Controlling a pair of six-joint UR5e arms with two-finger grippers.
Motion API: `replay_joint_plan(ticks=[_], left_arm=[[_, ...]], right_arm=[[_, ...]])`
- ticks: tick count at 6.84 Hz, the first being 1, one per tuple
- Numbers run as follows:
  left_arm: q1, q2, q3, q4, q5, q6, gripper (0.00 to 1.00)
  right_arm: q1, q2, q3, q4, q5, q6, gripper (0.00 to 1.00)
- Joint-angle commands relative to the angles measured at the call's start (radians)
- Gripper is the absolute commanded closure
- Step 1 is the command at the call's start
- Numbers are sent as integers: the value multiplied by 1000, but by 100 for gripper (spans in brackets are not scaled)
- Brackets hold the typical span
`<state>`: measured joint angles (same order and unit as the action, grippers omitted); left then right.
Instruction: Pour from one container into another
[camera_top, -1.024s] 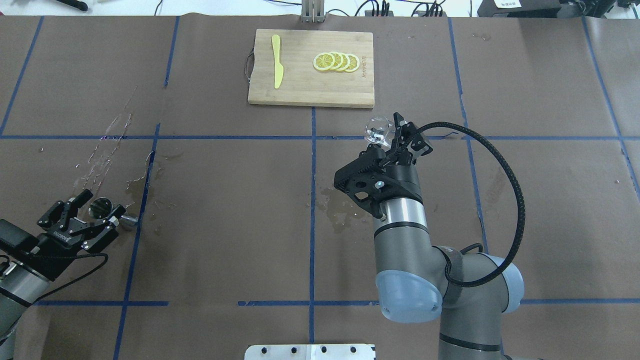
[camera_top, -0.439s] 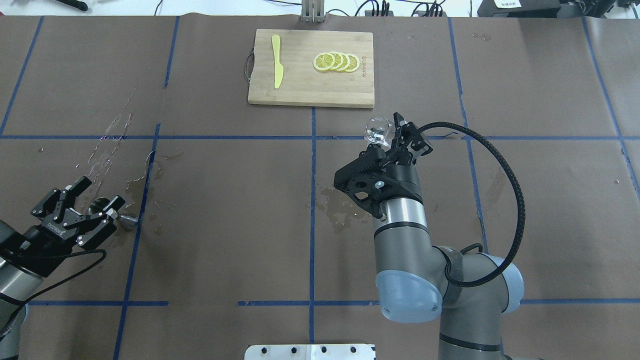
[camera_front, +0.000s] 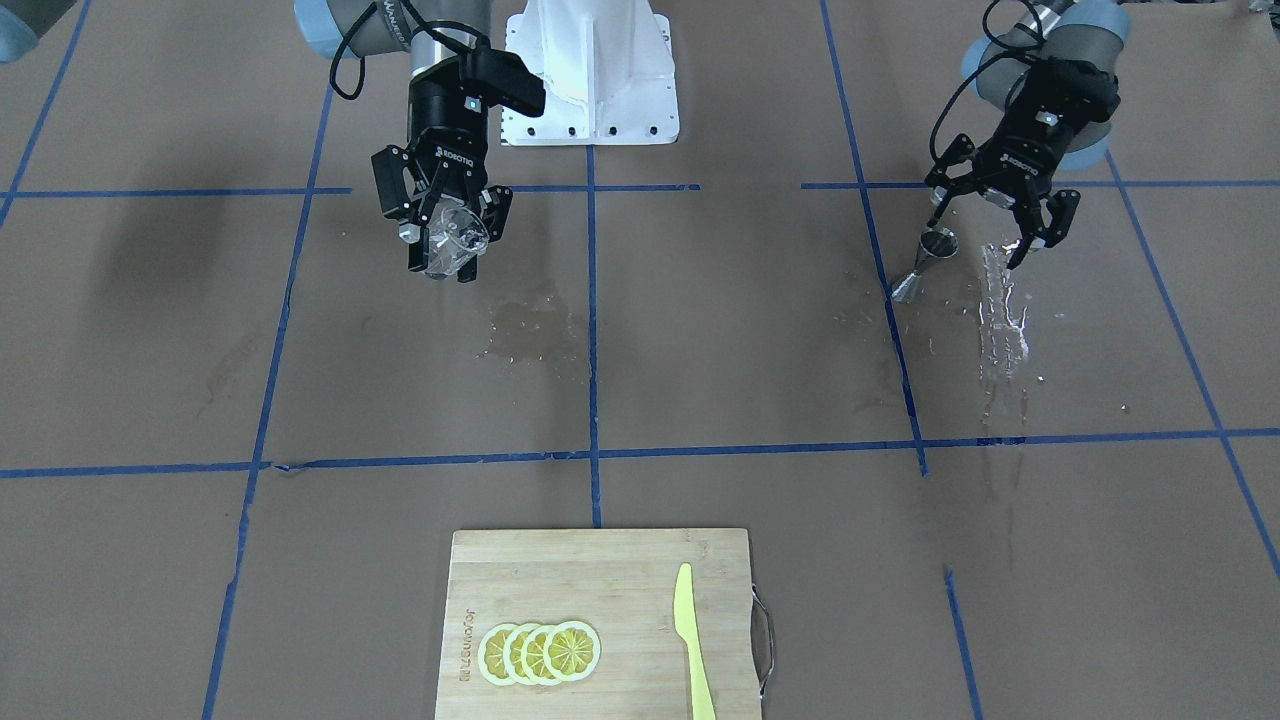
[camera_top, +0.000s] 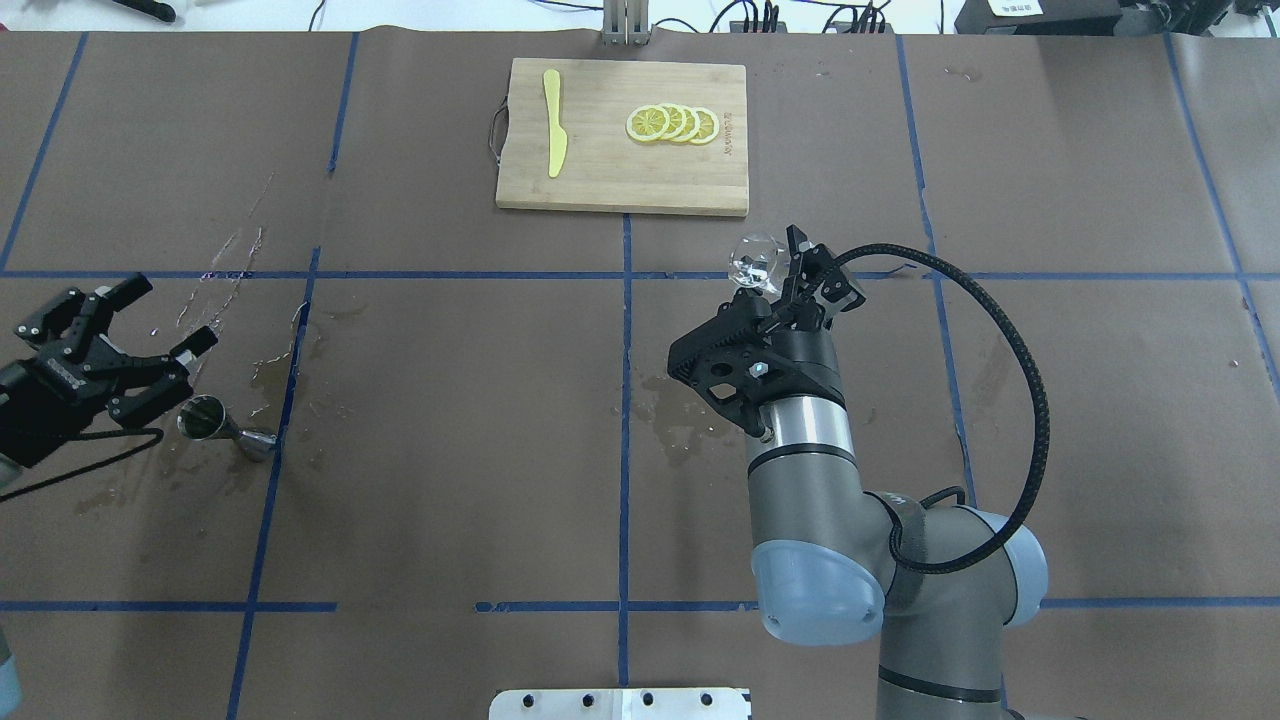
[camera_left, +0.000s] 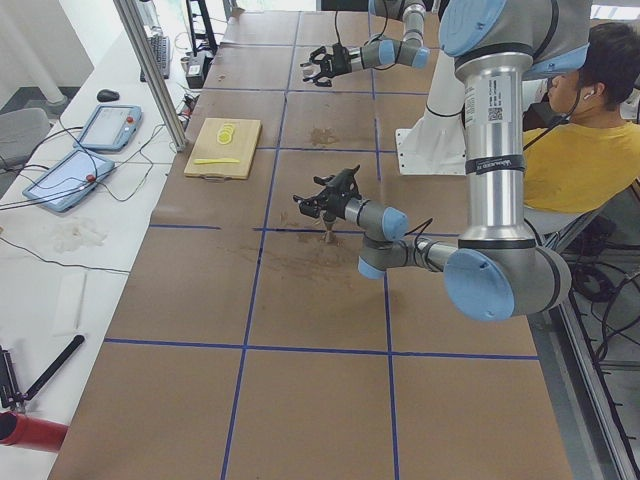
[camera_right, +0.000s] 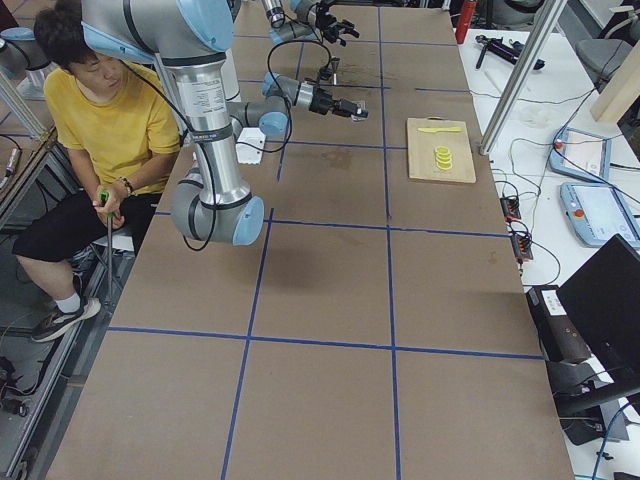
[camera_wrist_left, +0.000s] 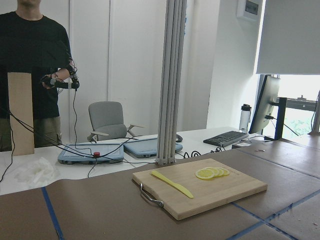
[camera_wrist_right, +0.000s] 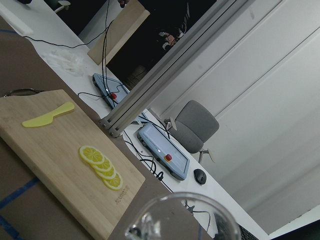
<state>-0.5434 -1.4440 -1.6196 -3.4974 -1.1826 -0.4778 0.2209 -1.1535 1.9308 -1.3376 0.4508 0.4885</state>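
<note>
In the front-facing view the clear glass (camera_front: 447, 238) is seen pinched between the fingers of the right gripper (camera_front: 442, 264), above the table; in the right wrist view only its rim is caught. The left gripper (camera_top: 170, 312) is spread wide, and the steel jigger (camera_top: 225, 430) is stood just beside it, untouched, on wet brown paper (camera_top: 450, 420) crossed by blue tape. A cutting board (camera_wrist_left: 200, 192), white walls and a grey chair (camera_wrist_left: 107, 120) are shown by the left wrist view.
</note>
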Motion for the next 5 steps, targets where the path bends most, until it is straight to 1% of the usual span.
replay_joint_plan(ticks=[1,2,3,4,5], left_arm=[[-351,-62,1,247,-410,33,0],[-447,-116,3,438,-458,167,0],[-525,-131,9,569,-448,349,0],[-614,-153,13,666,-448,464,0],[-701,-203,17,799,-450,599,0]], right_arm=[[0,0,0,0,0,1,100],[0,0,0,0,0,1,100],[0,0,0,0,0,1,100],[0,0,-1,0,0,1,100],[2,-2,-1,0,0,1,100]])
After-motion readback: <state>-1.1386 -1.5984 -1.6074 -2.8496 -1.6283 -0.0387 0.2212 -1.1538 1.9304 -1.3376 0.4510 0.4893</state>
